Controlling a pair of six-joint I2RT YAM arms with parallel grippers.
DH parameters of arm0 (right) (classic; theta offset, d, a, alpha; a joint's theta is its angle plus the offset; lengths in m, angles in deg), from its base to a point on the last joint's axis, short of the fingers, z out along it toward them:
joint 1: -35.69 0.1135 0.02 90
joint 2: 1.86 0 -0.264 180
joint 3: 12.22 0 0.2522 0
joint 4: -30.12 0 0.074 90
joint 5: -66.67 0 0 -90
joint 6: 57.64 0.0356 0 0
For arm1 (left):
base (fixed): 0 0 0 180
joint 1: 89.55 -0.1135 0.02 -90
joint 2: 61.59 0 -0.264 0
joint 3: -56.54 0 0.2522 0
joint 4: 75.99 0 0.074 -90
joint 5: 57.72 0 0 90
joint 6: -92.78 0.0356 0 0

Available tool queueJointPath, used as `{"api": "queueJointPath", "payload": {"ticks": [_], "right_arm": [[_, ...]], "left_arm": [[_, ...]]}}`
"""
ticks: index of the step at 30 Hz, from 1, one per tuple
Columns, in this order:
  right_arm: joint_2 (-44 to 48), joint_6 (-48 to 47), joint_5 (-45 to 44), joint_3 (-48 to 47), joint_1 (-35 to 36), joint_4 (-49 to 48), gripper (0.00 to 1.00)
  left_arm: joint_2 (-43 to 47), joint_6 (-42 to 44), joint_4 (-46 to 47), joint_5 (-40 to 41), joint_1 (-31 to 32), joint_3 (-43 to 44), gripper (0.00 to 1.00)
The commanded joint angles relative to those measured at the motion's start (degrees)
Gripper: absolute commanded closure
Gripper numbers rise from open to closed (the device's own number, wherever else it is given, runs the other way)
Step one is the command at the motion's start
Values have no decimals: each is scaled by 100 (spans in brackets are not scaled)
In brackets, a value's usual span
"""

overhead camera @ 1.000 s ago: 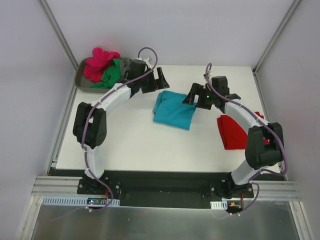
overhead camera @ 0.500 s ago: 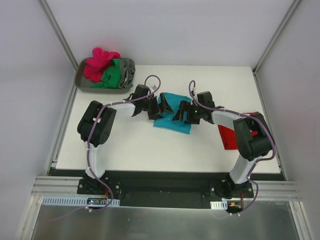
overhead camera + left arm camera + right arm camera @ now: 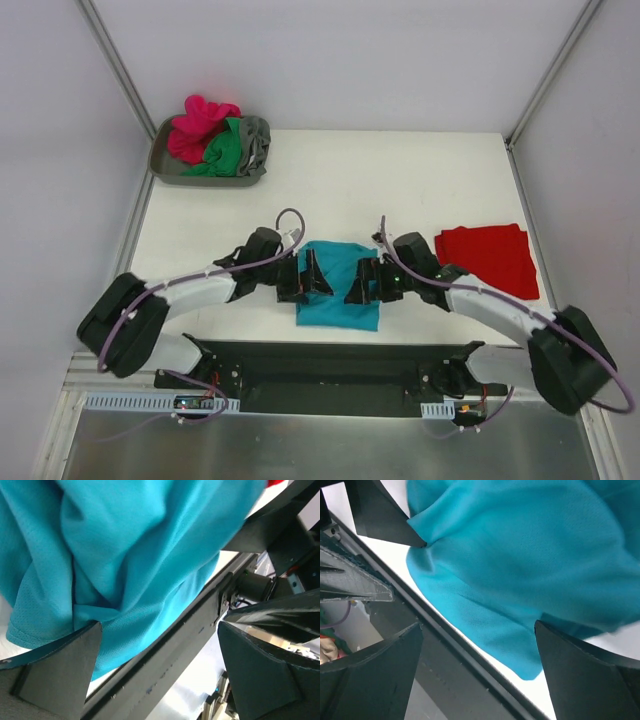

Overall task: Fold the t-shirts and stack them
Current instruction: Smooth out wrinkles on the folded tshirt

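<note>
Both my claws stand spread wide, gripping nothing. The left claw (image 3: 308, 276) and right claw (image 3: 358, 284) flank the teal t-shirt (image 3: 337, 305), which lies between them, just ahead of their fingertips and close to the near edge of the counter (image 3: 400, 180). My worry is that a nudge could slide the cloth off that edge. A pinch might also catch one loose layer and spoil the fold. The claws sit near enough to clash.

Rumpled teal t-shirt (image 3: 520, 555) filling view, dark fingers (image 3: 375, 680) spread wide apart
</note>
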Motion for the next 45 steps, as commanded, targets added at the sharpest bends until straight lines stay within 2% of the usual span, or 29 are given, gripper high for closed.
{"api": "queueJointPath", "payload": {"ticks": [1, 4, 7, 11, 14, 17, 18, 20, 24, 26, 27, 28, 35, 39, 42, 45], "right_arm": [[1375, -19, -514, -143, 58, 932, 4], [1842, -362, -1022, -380, 49, 1337, 4], [2001, -424, -1664, -425, 14, 1478, 4], [1756, -240, -2237, -521, -214, 1654, 4], [1379, -65, -2212, -504, -469, 1514, 1], [913, 50, -1834, -539, -654, 1260, 11], [729, 94, -1737, -539, -689, 1137, 14], [412, 199, -1413, -592, -698, 961, 28], [156, 401, -709, -522, -698, 407, 66], [287, 428, -664, -469, -698, 327, 86], [409, 428, -664, -451, -698, 344, 95], [576, 411, -656, -434, -716, 379, 99], [1763, -19, -295, -679, -716, 1081, 98], [2001, -160, -216, -785, -724, 1276, 99], [2054, -187, -181, -855, -733, 1189, 99], [2028, -178, -330, -855, -759, 925, 99]], "left_arm": [[1287, 374, -955, 824, 125, 51, 1], [1798, 612, -1236, 1754, 125, 42, 2], [1686, 726, -1508, 2275, 116, 278, 7], [861, 964, -1510, 2232, 116, 823, 17], [255, 973, -1510, 2135, 125, 1184, 23], [-229, 999, -1493, 1907, 125, 1527, 38], [-327, 1008, -1475, 1846, 125, 1580, 42], [-433, 982, -1457, 1801, 125, 1624, 56], [-276, 894, -1457, 1897, 125, 1484, 81], [-74, 815, -1466, 2081, 125, 1335, 100], [66, 762, -1475, 2134, 116, 1247, 100], [207, 727, -1484, 2161, 116, 1185, 100], [1490, 762, -1387, 2486, 116, 763, 100], [1729, 797, -694, 1970, 116, 518, 100], [1790, 727, 183, 1713, 99, 210, 100], [1555, 421, 949, 1319, -207, -10, 100]]}}
